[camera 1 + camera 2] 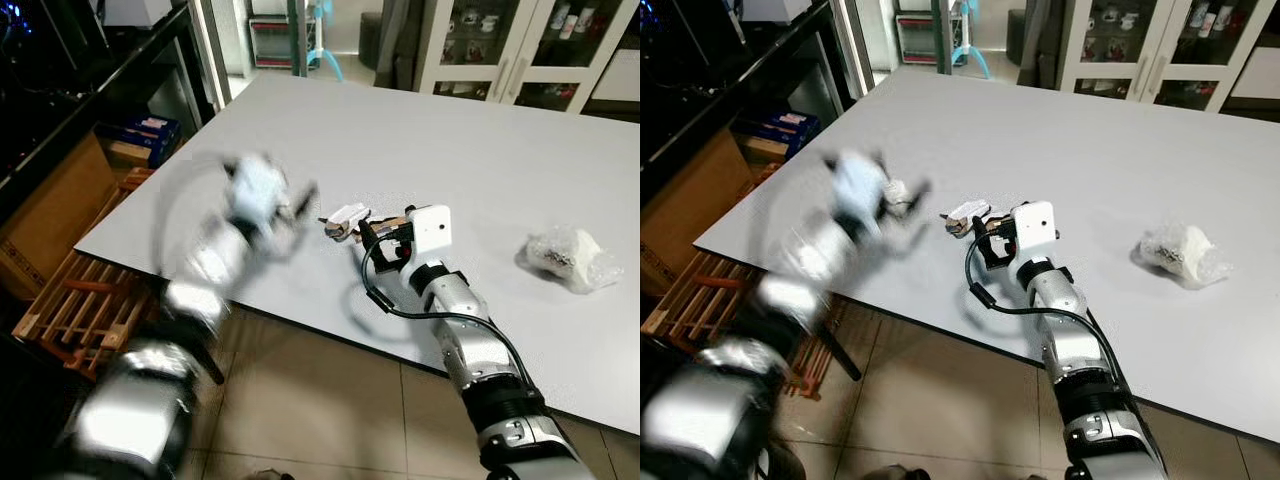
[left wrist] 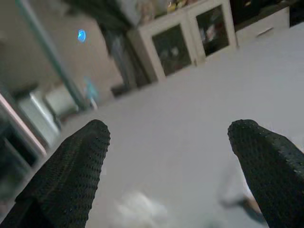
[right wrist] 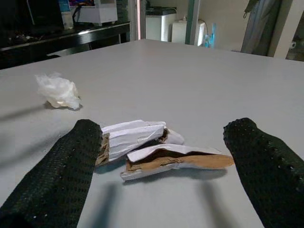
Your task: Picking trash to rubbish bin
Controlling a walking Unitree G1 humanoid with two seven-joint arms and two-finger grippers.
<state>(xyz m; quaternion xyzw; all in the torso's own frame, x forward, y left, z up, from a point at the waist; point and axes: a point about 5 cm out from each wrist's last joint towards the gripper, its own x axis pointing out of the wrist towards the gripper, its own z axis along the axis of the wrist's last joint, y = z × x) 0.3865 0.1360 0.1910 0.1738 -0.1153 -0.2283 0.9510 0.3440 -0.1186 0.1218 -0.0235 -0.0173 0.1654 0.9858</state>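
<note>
Right gripper [image 3: 159, 156] sits low over the tabletop [image 1: 420, 140] with its two black fingers spread wide on either side of the torn cardboard scraps [image 3: 147, 145] — nothing is held yet. The scraps lie flat near the front edge of the tabletop, one piece with a white face, the other peeled to show brown, and the two overlap loosely.

Left gripper [image 2: 171, 175] is blurred in the head views, raised above the tabletop to the left of the scraps; its wrist view shows its fingers wide apart and empty, with a crumpled tissue [image 3: 59, 91] lying ahead of it. A crumpled plastic wrapper [image 1: 565, 258] lies well apart to the right.

The main risk, as I judge it, is a partial pick: the scraps are thin and flat, so closing fingers may slide over them or catch only one piece and leave the other. Pressing too low could scrape the fingertips on the surface or push the scraps toward the near edge — and off it. The left arm, close by, could also foul the right arm's lift.
</note>
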